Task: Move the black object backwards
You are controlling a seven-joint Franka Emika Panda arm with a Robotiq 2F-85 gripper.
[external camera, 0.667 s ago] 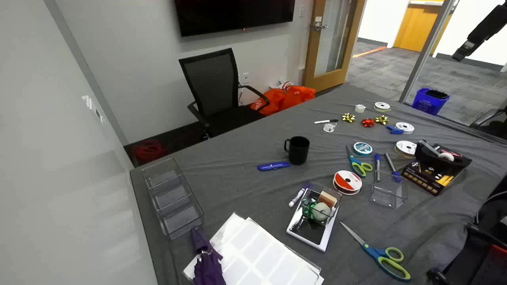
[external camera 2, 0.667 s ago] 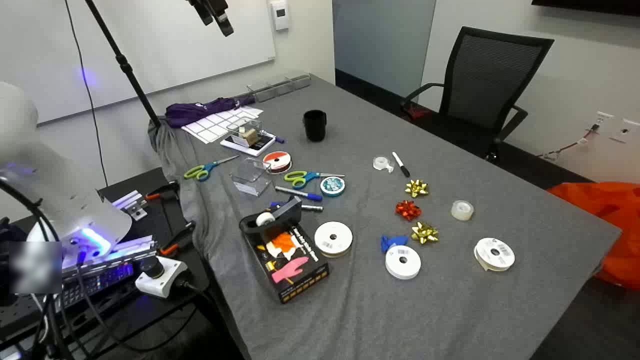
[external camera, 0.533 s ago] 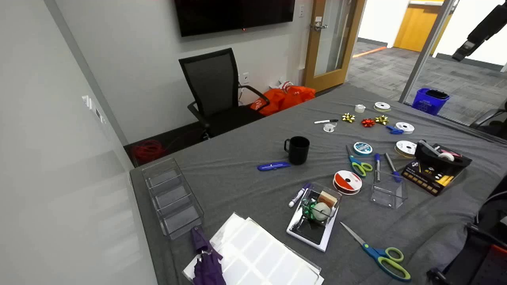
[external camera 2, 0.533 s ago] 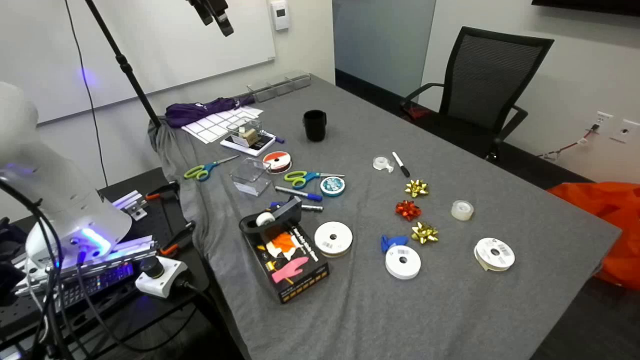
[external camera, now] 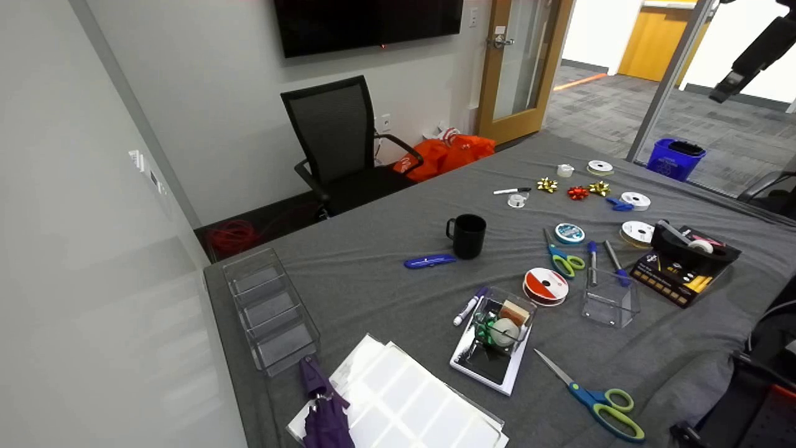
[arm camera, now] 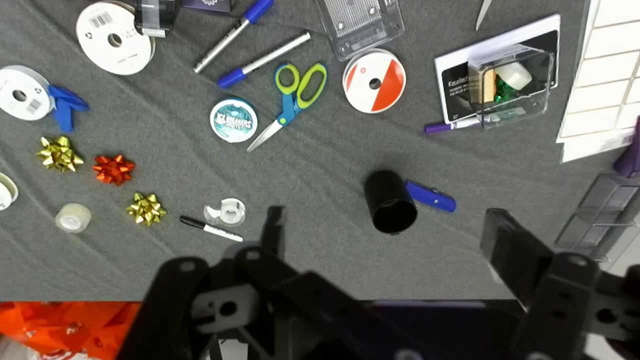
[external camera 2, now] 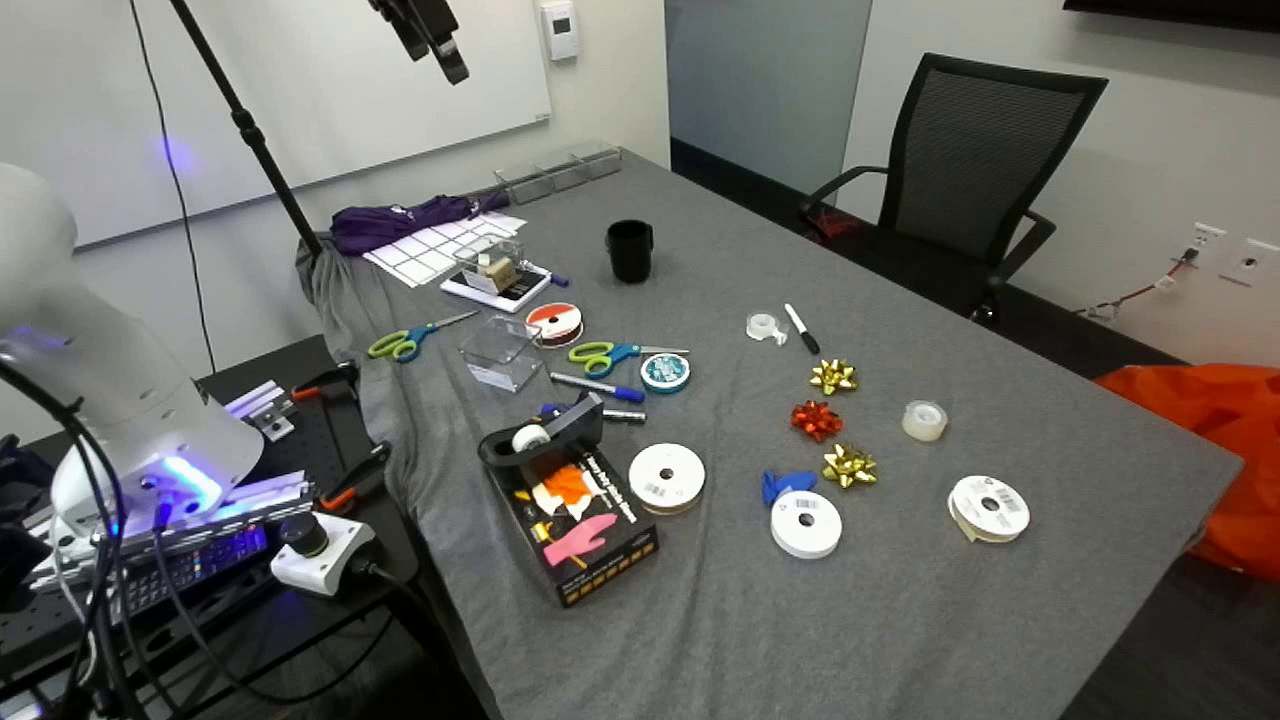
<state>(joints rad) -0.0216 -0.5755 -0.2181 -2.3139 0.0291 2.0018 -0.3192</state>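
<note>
A black mug [external camera: 469, 236] stands upright on the grey cloth-covered table, its handle showing in an exterior view. It also shows in an exterior view [external camera 2: 629, 252] and in the wrist view [arm camera: 384, 192], where its open rim is visible. My gripper [arm camera: 386, 211] is open and empty, its two fingers wide apart in the wrist picture, one on each side of the mug. In both exterior views the gripper [external camera: 727, 87] [external camera 2: 447, 65] hangs high above the table, well away from the mug.
A blue utility-knife-like object [external camera: 430, 261] lies right beside the mug. Scissors [external camera: 564, 258], a red-and-white ribbon spool [external camera: 546, 286] and a clear box with small items [external camera: 505, 320] are nearby. A clear divided tray [external camera: 272, 311] lies near the wall.
The gripper has moved slightly downward in both exterior views over the last half second. The mug and the other table items have not moved.
</note>
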